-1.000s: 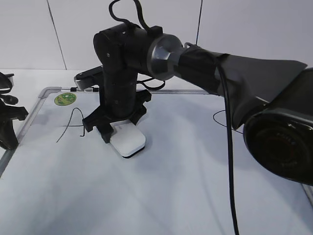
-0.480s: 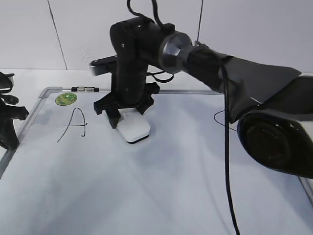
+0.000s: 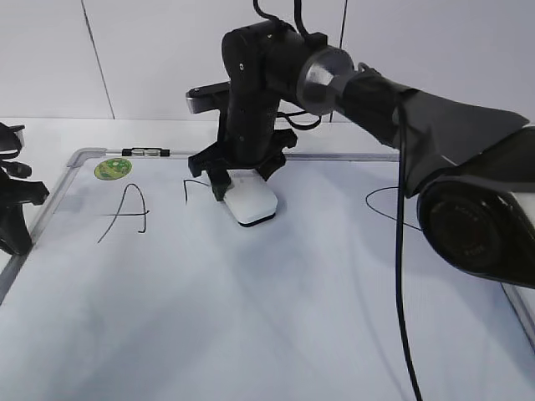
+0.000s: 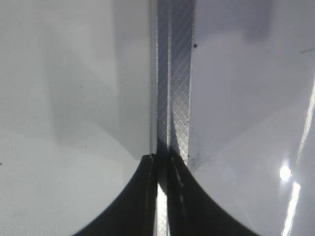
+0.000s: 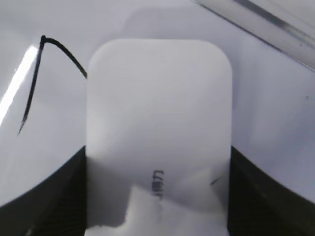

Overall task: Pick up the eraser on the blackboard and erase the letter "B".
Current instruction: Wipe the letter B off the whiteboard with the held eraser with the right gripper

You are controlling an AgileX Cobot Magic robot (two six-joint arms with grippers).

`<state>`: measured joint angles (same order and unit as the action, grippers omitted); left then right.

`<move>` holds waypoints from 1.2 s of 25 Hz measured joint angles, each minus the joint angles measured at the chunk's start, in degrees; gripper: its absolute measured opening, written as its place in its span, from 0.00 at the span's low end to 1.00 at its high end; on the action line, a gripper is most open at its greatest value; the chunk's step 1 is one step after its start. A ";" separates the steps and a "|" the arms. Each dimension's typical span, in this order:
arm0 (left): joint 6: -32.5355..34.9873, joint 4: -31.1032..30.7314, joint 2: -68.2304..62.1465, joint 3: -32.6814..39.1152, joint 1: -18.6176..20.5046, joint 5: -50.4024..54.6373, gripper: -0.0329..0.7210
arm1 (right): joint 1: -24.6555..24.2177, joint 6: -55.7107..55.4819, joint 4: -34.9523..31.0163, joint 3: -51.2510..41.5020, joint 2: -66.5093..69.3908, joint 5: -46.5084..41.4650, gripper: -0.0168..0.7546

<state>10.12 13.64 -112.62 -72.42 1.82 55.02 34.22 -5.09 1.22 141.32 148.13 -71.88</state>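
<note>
The blackboard is a white dry-erase board lying flat. My right gripper is shut on the white eraser and holds it flat on the board near the far edge. Left of the eraser a thin black stem with a short top stroke of the letter "B" shows; the rest is hidden by the gripper and the eraser. In the right wrist view the eraser fills the space between the fingers of the right gripper, with the black stroke at left. My left gripper is at the board's left edge, shut and empty.
The letter "A" is left of the stroke and part of the curved "C" shows at right. A green sticker and a small marker are at the far left corner. The board's metal frame runs under the left gripper.
My right gripper has slid the eraser to the right and toward the far edge. The stem stroke has come into sight. The left arm has not moved.
</note>
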 joint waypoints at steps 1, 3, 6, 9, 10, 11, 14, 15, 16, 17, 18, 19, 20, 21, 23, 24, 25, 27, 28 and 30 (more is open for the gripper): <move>0.00 0.00 0.00 0.00 0.00 0.00 0.06 | 0.26 0.00 0.00 0.00 0.00 0.10 0.73; 0.00 0.00 0.00 0.00 0.00 0.00 0.06 | 0.90 0.70 0.71 0.00 0.12 0.48 0.73; 0.00 -0.11 0.00 0.00 0.00 0.00 0.06 | 2.29 1.49 1.18 0.13 0.25 1.28 0.73; 0.00 -0.11 0.00 0.00 0.00 0.00 0.06 | 3.71 2.04 0.75 0.35 0.60 1.89 0.73; 0.00 -0.11 0.00 0.00 0.00 0.00 0.06 | 4.19 2.47 0.25 0.35 0.60 1.89 0.73; 0.00 -0.11 0.00 0.00 0.00 0.00 0.06 | 4.59 2.87 0.10 0.35 0.61 2.02 0.73; 0.00 -0.11 0.00 0.00 0.00 0.00 0.06 | 5.36 3.57 -0.27 0.35 0.71 2.48 0.73; 0.00 -0.11 0.00 0.00 0.00 0.00 0.06 | 5.46 3.67 -0.27 0.35 0.71 2.74 0.73; 0.00 -0.11 0.00 0.00 0.00 0.00 0.06 | 5.46 3.79 -0.27 0.35 0.71 2.89 0.73; 0.00 -0.11 0.00 0.00 0.00 0.00 0.06 | 5.46 3.79 -0.38 0.35 0.71 3.00 0.73; 0.00 -0.22 0.00 0.00 0.00 0.00 0.06 | 5.46 3.79 -0.51 0.35 0.71 3.36 0.73; 0.00 -0.22 0.00 0.00 0.00 0.00 0.06 | 5.34 3.79 -0.88 0.35 0.71 3.61 0.73; 0.00 -0.22 0.00 0.00 0.00 0.00 0.06 | 5.21 3.79 -1.22 0.35 0.71 3.91 0.73; 0.00 -0.22 0.00 0.00 0.00 0.00 0.06 | 4.98 3.79 -1.53 0.35 0.82 3.99 0.73; 0.00 -0.22 0.00 0.00 0.00 0.00 0.06 | 4.22 3.52 -1.96 0.35 0.82 4.41 0.73; 0.00 -0.22 0.00 0.00 0.00 0.00 0.06 | 3.78 3.28 -2.30 0.35 0.82 4.54 0.73; 0.00 -0.22 0.00 0.00 0.00 -0.11 0.06 | 3.23 2.94 -2.88 0.35 0.82 4.85 0.73; 0.00 -0.11 0.00 0.00 0.00 -0.11 0.06 | 1.87 1.77 -4.18 0.35 0.82 5.50 0.73; 0.00 -0.11 0.00 0.00 0.00 -0.11 0.06 | 0.98 1.28 -4.41 0.35 0.82 5.87 0.73; 0.00 -0.01 0.00 0.00 0.00 -0.11 0.06 | -0.71 0.04 -4.41 0.35 0.82 6.09 0.73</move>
<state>10.12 13.64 -112.62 -72.42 1.82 54.92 33.51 -5.05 -3.19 141.67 148.94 -65.79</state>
